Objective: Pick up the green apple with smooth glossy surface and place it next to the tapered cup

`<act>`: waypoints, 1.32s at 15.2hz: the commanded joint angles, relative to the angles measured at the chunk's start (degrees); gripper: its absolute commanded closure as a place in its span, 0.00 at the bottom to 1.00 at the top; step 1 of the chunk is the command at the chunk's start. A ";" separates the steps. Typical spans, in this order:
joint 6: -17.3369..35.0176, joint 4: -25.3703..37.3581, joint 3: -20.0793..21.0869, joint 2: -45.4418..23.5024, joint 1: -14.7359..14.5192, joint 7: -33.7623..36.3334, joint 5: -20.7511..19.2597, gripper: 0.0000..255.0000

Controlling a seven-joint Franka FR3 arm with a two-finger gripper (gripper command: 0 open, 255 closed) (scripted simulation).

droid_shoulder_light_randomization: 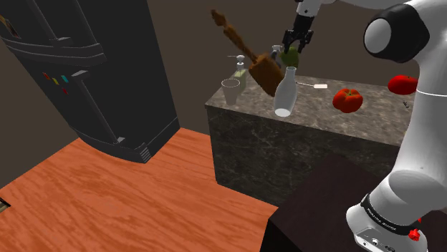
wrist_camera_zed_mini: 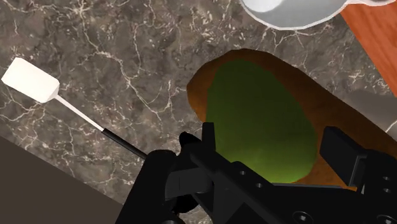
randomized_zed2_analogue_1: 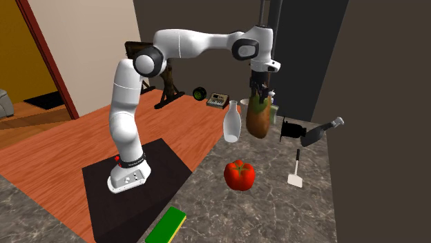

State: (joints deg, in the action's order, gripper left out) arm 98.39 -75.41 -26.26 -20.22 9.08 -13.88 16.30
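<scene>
Black fingers (wrist_camera_zed_mini: 207, 137) of the tool (wrist_camera_zed_mini: 270, 133) stand on either side of the green apple (wrist_camera_zed_mini: 261, 105), one at each flank with no gap visible. Finding: the tool is clamped on the apple. Around the apple in the wrist view shows a brown wooden piece (wrist_camera_zed_mini: 202, 86), on the dark marbled bench (wrist_camera_zed_mini: 127, 57). A white spatula (wrist_camera_zed_mini: 32, 79) lies apart from both. In the shoulder view the apple hangs under the tool at the bench's far side, just beyond the wooden piece. Whether the apple clears the bench cannot be confirmed.

Step in hand, by judgement: grasp made, transfer pending. The tapered cup (droid_shoulder_light_randomization: 231, 91) stands at the bench corner on the shoulder view's left, beside a soap dispenser (droid_shoulder_light_randomization: 240, 71). A pale bottle (droid_shoulder_light_randomization: 286, 93) stands nearer that camera. The next move calls for enough height to pass the wooden piece and travel toward the cup. The set-down should be on bare bench just beside the cup, clear of dispenser and bottle.
</scene>
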 commanded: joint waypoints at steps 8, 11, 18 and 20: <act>-2.71 11.55 3.14 -7.56 -4.82 10.12 0.78 1.00; -4.87 18.42 4.21 -11.86 -5.67 13.50 1.39 1.00; -6.19 26.67 5.55 -18.23 -6.79 17.68 2.15 1.00; -3.87 23.15 5.38 -17.13 -7.54 17.29 1.94 1.00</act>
State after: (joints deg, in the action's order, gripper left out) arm 93.41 -50.81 -20.82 -37.69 1.80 3.60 18.30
